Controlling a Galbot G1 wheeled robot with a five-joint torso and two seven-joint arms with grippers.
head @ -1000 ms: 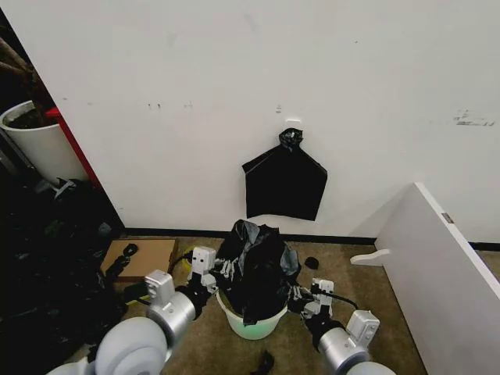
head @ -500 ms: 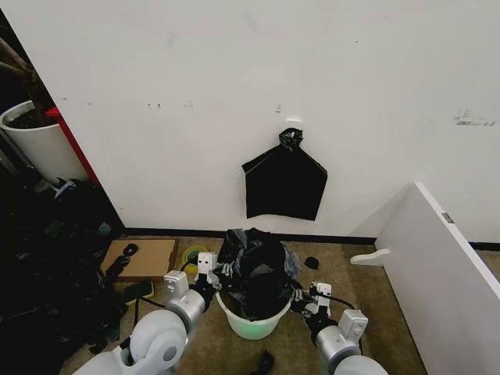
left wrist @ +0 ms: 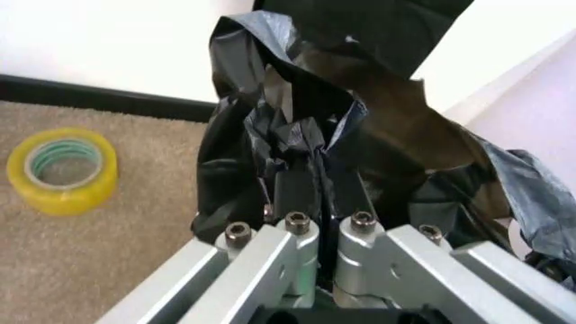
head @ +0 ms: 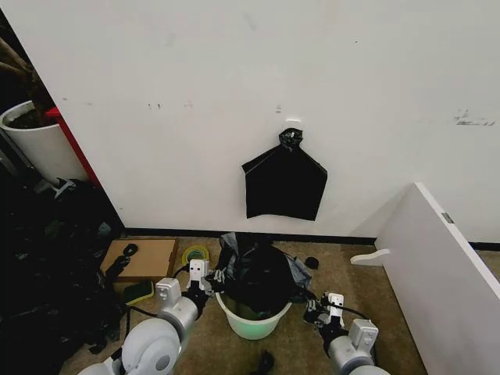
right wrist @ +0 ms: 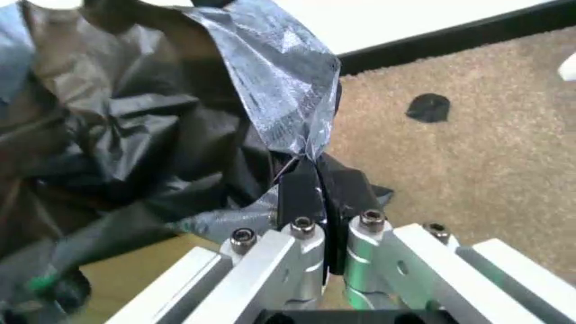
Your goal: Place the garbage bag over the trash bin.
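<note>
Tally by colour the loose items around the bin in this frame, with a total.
Black: 2, crinkly black plastic garbage bag, flat black bundle hung on the wall
White: 1, round white plastic trash bin
Yellow: 1, yellow tape roll
Total: 4

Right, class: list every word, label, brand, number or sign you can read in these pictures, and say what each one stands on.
There is no readable text.
The garbage bag, the trash bin and the yellow tape roll carry no lettering.
The white panel has a small tag, too small to read.
The marks on the wall are scuffs, not writing.
</note>
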